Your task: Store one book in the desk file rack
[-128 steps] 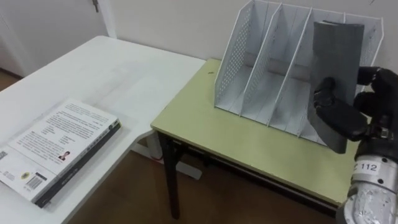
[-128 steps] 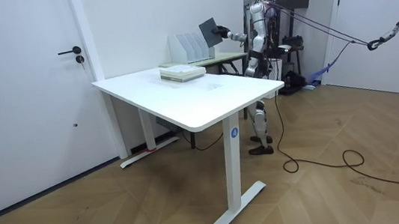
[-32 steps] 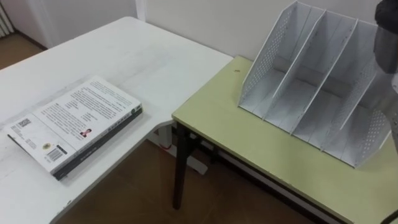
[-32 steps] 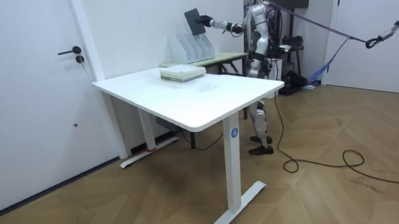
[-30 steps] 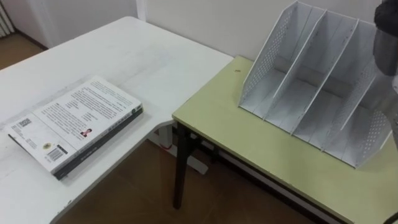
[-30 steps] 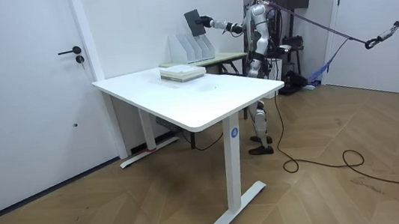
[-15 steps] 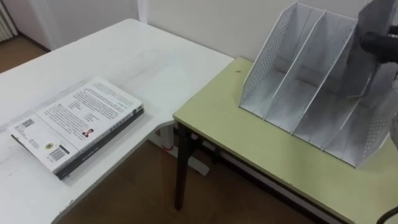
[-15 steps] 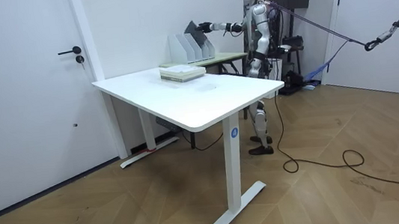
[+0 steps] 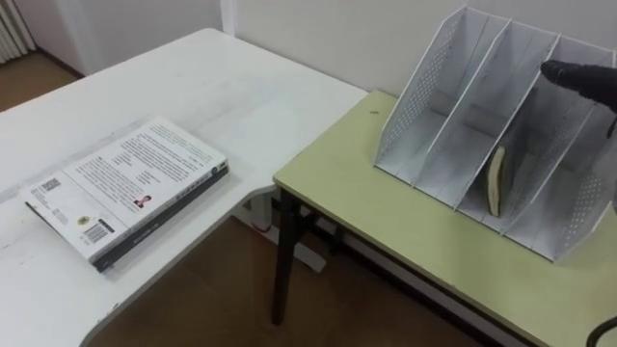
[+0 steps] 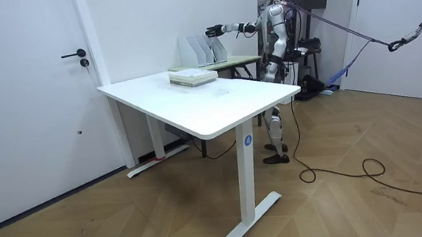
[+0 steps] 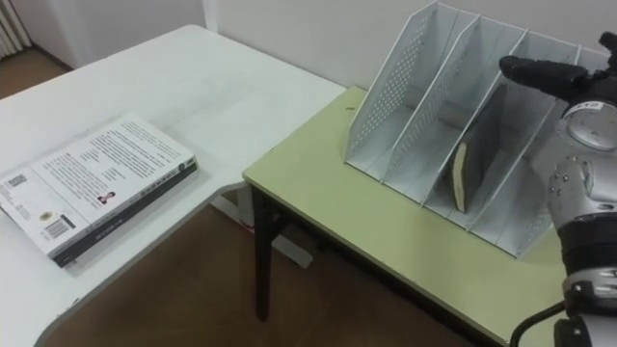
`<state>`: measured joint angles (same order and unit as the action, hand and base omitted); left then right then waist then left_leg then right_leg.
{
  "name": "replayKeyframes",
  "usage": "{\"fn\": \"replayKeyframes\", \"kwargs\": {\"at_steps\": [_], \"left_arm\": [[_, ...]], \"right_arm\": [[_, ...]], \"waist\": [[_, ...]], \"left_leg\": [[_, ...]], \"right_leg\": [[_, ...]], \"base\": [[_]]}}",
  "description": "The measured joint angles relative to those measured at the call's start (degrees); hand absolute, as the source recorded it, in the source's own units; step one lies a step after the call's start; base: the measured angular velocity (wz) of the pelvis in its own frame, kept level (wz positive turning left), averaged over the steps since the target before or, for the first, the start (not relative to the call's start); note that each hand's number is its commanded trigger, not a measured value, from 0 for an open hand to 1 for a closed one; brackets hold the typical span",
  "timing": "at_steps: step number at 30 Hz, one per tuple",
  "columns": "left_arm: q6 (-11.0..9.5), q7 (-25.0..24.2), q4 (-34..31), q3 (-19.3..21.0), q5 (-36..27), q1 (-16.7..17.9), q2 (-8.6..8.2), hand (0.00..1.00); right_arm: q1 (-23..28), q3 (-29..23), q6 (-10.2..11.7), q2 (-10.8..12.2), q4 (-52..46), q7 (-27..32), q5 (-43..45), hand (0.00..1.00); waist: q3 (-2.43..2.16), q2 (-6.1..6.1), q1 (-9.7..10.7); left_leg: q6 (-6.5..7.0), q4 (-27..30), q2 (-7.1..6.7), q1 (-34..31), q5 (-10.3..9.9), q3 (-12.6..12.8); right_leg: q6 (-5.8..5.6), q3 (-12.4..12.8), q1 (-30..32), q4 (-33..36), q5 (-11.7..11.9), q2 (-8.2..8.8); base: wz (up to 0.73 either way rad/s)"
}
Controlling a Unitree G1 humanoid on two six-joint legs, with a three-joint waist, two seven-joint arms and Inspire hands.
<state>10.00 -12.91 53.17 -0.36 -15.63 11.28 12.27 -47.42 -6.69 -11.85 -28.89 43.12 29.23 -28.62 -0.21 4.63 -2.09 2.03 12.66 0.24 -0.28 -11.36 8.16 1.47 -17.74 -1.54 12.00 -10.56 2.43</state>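
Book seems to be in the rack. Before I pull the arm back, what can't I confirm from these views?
- Book: most of it shows between the file rack dividers in both eye views; how far back it sits is unknown.
- Right hand: partly cut off by the left eye view's right edge; whether it touches the rack is unclear.
- Room view: rack and book are too small to check.

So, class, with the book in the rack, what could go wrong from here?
The dark book leans inside the white perforated file rack and might slump forward. The open right hand hovers by the rack's top edge; withdrawing, its fingers could catch a divider and nudge the rack.
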Motion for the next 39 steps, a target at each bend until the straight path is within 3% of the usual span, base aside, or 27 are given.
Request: {"fn": "replayKeyframes", "kwargs": {"at_steps": [11, 23, 30, 33, 39], "left_arm": [[0.0, 0.1, -0.1, 0.1, 0.0, -0.1, -0.01, 0.00], [0.0, -0.3, 0.2, 0.0, 0.0, -0.2, 0.07, 0.00], [-0.1, -1.8, 0.3, 0.1, 0.1, -0.5, 0.80, 0.00], [0.0, -2.9, 0.5, 0.0, -0.1, -0.5, 1.90, 0.00], [0.0, -4.1, 2.4, -0.7, 0.0, -2.2, 3.24, 0.00]], "right_arm": [[-0.1, 0.3, 0.0, -0.3, -0.1, -0.3, -0.3, 0.00], [-1.2, 3.9, -0.7, -1.1, -9.6, -10.3, -2.8, 0.00], [-0.1, 8.4, -0.7, -1.2, -26.6, -24.9, -8.9, 0.00], [3.9, 11.2, -0.7, -1.2, -34.7, -33.4, -12.3, 0.00], [13.6, 19.1, -0.7, -1.2, -41.4, -49.4, -13.6, 0.00]], "waist": [[-0.02, -0.04, 0.1], [-0.28, -0.45, 0.0], [-0.29, -0.19, 0.4], [-0.48, 0.23, 0.1], [-0.26, 0.05, -1.1]], "left_leg": [[0.05, 0.0, -0.01, -0.2, 0.0, 0.0], [0.06, -0.5, 0.10, 0.2, 0.0, 0.9], [0.03, -0.4, 0.44, 0.9, 0.0, 2.2], [-0.07, -0.5, 0.68, 0.9, -0.1, 2.1], [-0.20, -0.4, 0.95, 0.8, -0.3, 2.0]], "right_leg": [[0.00, 0.1, 0.4, 0.7, 0.0, 0.13], [0.00, 0.8, 0.7, 0.6, 0.0, 0.06], [0.13, 2.0, 0.4, 0.6, 0.1, -0.12], [0.28, 2.0, 0.4, 0.6, 0.2, -0.34], [0.36, 2.0, 0.0, 0.6, 0.2, -0.51]], "base": [[0.00], [-0.04], [-0.07], [0.01], [0.02]]}}
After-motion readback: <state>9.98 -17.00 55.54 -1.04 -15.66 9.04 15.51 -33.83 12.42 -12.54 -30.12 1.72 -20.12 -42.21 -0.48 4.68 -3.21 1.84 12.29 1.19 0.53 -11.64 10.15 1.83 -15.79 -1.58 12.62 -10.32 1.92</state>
